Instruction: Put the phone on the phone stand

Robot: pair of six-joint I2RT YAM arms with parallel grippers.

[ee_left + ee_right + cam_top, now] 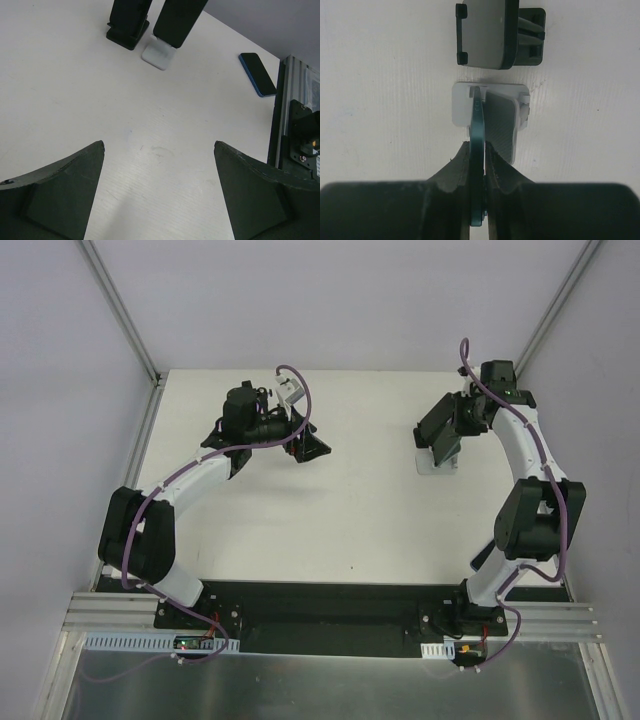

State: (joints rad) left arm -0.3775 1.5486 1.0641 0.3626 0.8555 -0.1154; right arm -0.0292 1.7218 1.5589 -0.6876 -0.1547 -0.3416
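The table [380, 100] is white and matt, with fine ribs across its surface. The phone [478, 120] shows a thin teal edge with a slight shine. The phone stand [462, 107] looks smooth, pale grey and matt. At twelve o'clock from it, a black holder [530, 40] looks like plastic. The fingers [450, 175] of the right gripper [478, 146] are dark, matt and a little grainy.

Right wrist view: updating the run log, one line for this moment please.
right gripper: shut on thin teal phone | phone: edge-on at white phone stand, not released | left gripper: open, empty

The white table [330, 520] carries a white stand [159, 54], a black stand [127, 35] and a blue phone [257, 74].
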